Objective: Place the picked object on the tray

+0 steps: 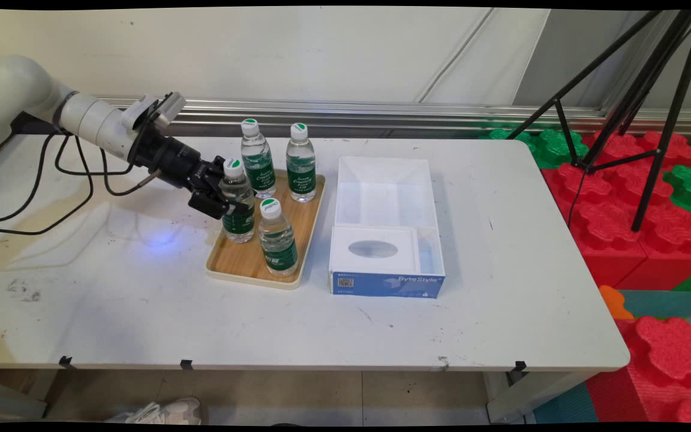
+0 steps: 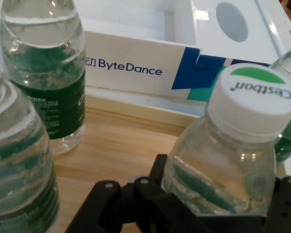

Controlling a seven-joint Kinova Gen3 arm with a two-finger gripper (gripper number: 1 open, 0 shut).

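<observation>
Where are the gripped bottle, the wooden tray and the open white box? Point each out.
gripped bottle (image 2: 218,179): hand view, clear body below the cap.
wooden tray (image 1: 243,264): main view, bare wood near the front left corner.
open white box (image 1: 384,285): main view, blue front wall.

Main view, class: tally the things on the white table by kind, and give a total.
Water bottles: 4
Wooden tray: 1
Open white-and-blue box: 1
Total: 6
</observation>
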